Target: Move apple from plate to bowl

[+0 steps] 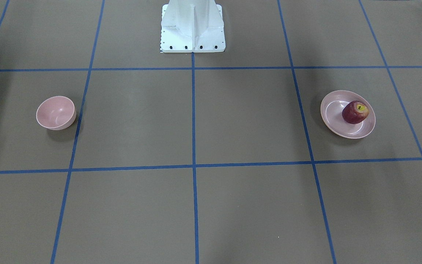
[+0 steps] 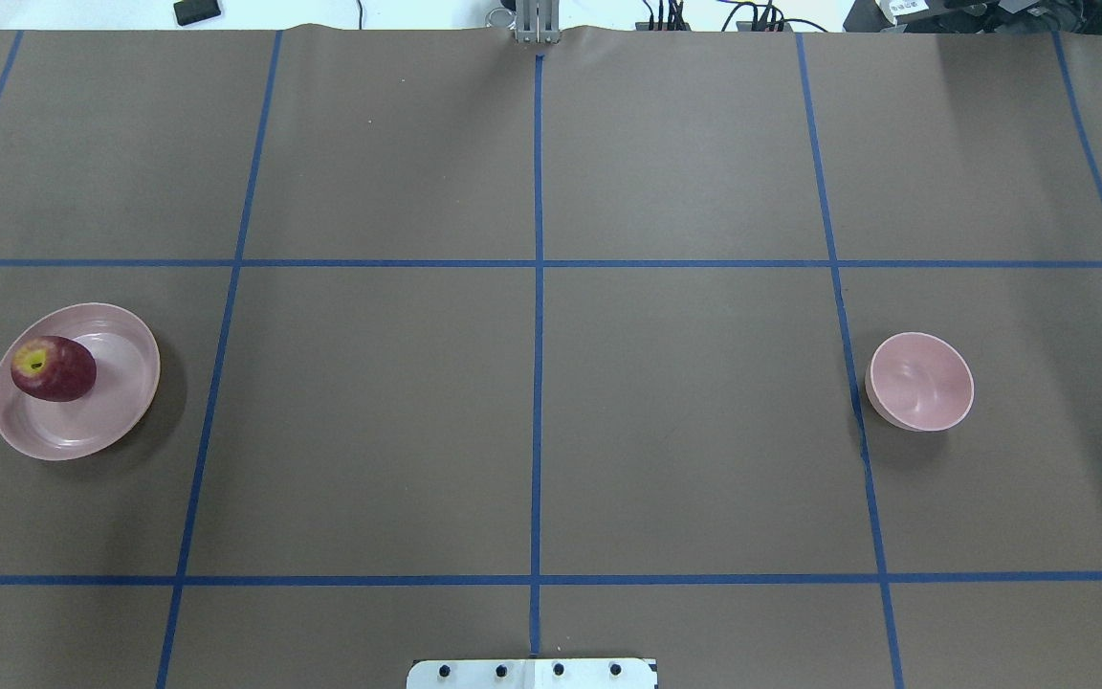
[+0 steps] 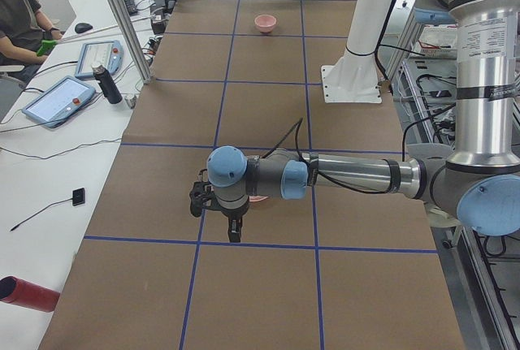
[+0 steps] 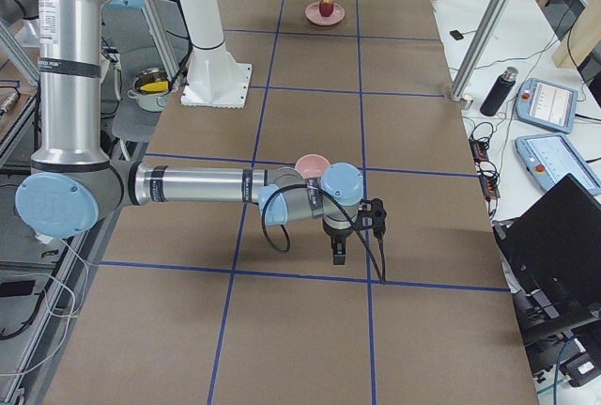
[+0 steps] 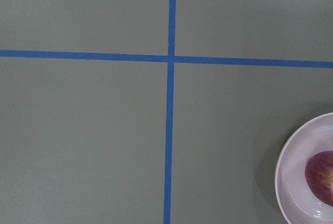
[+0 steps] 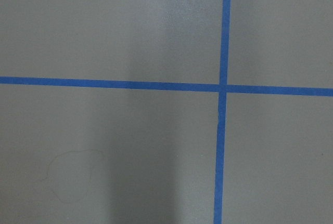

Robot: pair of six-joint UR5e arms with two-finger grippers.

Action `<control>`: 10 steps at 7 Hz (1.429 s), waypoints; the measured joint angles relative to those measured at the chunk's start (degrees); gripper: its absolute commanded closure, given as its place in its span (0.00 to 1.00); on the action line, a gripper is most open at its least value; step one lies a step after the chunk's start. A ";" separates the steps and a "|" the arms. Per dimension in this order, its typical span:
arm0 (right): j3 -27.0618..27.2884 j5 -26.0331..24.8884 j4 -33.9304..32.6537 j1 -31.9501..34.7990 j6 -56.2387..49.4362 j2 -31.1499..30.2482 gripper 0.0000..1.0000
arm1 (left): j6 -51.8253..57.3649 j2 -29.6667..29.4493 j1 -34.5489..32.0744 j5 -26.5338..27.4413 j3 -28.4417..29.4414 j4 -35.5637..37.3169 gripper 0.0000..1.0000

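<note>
Brown table (image 2: pixel 532 411) gridded in blue tape (image 2: pixel 538 287); apple (image 2: pixel 54 368) rests on plate (image 2: pixel 82 435), well apart from bowl (image 2: pixel 922 381); only the side views show left gripper (image 3: pixel 234 235) and right gripper (image 4: pixel 339 255); whether their jaws are parted or closed cannot be told.

Overhead and front-facing views look steeply down from opposite sides, sharing the plate (image 2: pixel 92 421) and bowl (image 2: pixel 922 383). Side views look along the table (image 3: pixel 268 58) from either end; wrist cameras face straight down, close
</note>
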 measured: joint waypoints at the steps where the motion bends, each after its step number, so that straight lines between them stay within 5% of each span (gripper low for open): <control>1: 0.02 -0.01 0.03 0.00 -0.04 -0.06 0.00 | 0.01 0.02 0.11 -0.14 -0.11 -0.12 0.02; 10: -0.16 0.69 1.17 -0.14 0.50 -0.01 0.00 | -0.49 0.56 0.30 -1.37 -3.44 -0.52 0.02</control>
